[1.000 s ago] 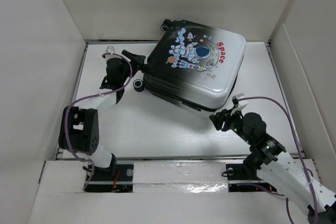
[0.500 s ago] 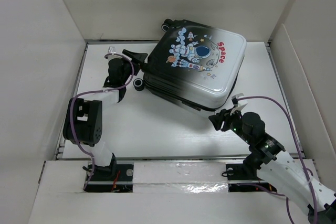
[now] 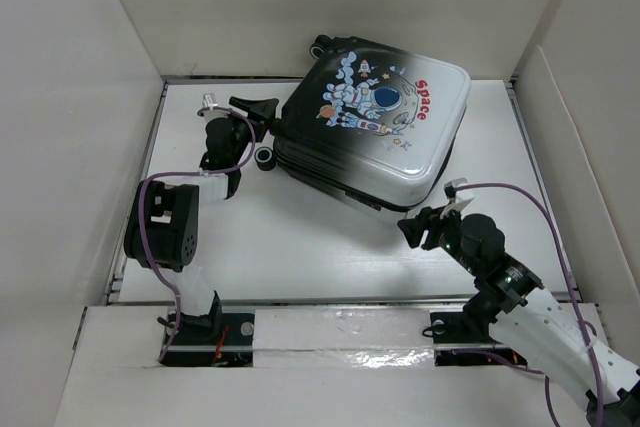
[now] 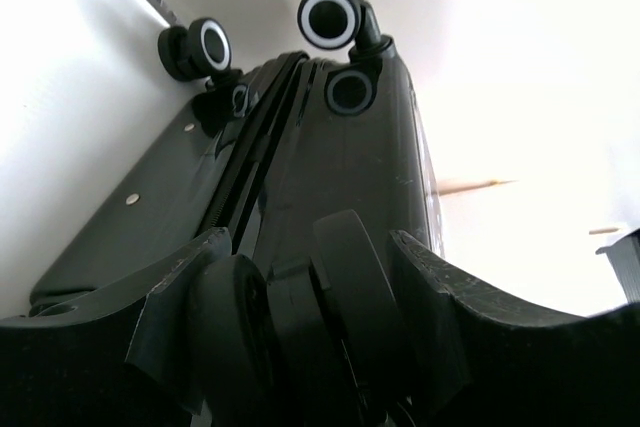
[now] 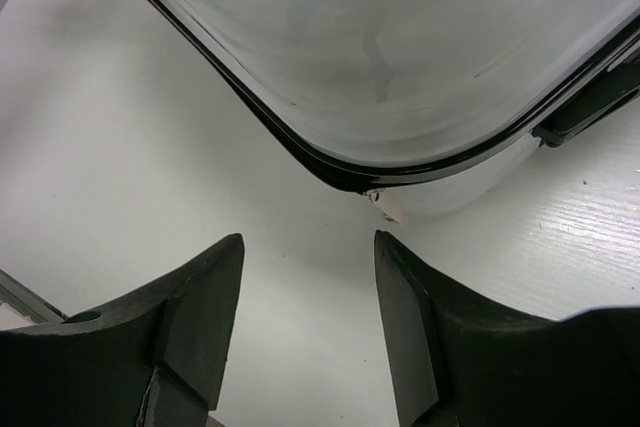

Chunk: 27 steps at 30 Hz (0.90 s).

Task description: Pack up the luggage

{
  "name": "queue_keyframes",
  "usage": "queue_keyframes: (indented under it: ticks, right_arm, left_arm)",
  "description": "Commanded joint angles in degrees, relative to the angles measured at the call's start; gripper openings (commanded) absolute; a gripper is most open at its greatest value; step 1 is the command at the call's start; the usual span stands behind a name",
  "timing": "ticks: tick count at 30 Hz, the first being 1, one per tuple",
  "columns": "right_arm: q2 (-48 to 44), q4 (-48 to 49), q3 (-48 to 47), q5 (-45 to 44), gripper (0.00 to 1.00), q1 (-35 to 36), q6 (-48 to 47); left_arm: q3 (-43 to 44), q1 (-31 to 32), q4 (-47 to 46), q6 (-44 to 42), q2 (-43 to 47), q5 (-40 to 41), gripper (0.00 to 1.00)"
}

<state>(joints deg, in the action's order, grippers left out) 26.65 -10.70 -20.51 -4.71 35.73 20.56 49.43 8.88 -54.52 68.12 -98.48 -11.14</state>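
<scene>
The luggage (image 3: 375,127) lies flat and closed at the back of the table, astronaut side up. My left gripper (image 3: 265,117) is at its left corner. In the left wrist view the jaws (image 4: 308,247) straddle a black double wheel (image 4: 345,287) of the luggage. The left finger touches the wheel and the right finger touches it too. Another wheel (image 3: 265,157) shows just beside the gripper. My right gripper (image 3: 415,229) is open and empty, just short of the luggage's near corner (image 5: 400,97). Its fingertips (image 5: 308,242) hover over bare table.
White walls box the table on the left, back and right. A small white tag (image 5: 390,209) hangs at the luggage's near corner. Two more wheels (image 3: 320,47) stick out at the back edge. The table (image 3: 300,237) lies open in front of the luggage.
My left gripper has moved slightly back and right along the luggage's left corner, and its elbow has swung. The right arm has barely moved.
</scene>
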Motion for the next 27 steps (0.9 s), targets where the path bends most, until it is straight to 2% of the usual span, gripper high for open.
queue_keyframes:
  ticks: [1, 7, 9, 10, 11, 13, 14, 17, 23, 26, 27]
  right_arm:
    - [0.15, 0.59, 0.04, -1.53, 0.61, 0.4, 0.63]
    - [2.0, 0.42, -1.63, -2.14, 0.69, 0.4, 0.01]
    - [2.08, 0.33, -2.69, -2.15, 0.71, 0.4, -0.69]
    - [2.17, 0.15, -3.47, -2.15, 0.71, 0.4, -0.95]
    - [2.26, -0.02, -3.74, -1.97, 0.71, 0.4, -1.48]
    - [2.09, -0.55, -4.09, -1.79, 0.71, 0.4, -1.75]
    - [2.0, -0.81, -4.01, -1.79, 0.71, 0.4, -1.75]
    - [1.56, -0.73, -3.48, -1.36, 0.71, 0.4, -1.66]
    - [0.15, -0.11, -1.9, -0.3, 0.71, 0.4, -1.4]
    - [-0.81, -0.11, -1.37, -0.56, 0.71, 0.4, -1.48]
    - [-0.99, -0.02, -1.29, -0.56, 0.71, 0.4, -1.57]
  left_arm:
    - [-1.7, -1.41, -8.94, -0.35, 4.96, 3.49, 0.0]
    - [2.16, -1.41, -9.55, 3.24, 2.5, -2.65, 0.0]
    - [5.05, -0.89, -3.97, 3.08, 2.06, -3.36, 0.01]
    - [5.93, -0.89, -2.1, 2.64, 2.23, -3.28, 0.23]
    - [6.81, -0.89, -0.6, 1.07, 3.02, -2.93, 0.37]
    - [7.96, -0.89, 5.54, -0.61, 3.73, -2.23, 0.61]
    - [9.27, -0.89, 7.48, -2.53, 4.17, -2.14, 0.64]
    - [10.86, -0.89, 13.29, -4.57, 4.17, -1.52, 0.65]
    - [19.55, -0.89, 26.91, -6.77, 0.31, -3.37, 0.64]
    - [21.23, -0.89, 31.22, -6.86, 0.74, -2.58, 0.52]
    - [21.32, -0.89, 32.71, -7.03, 1.0, -2.05, 0.52]
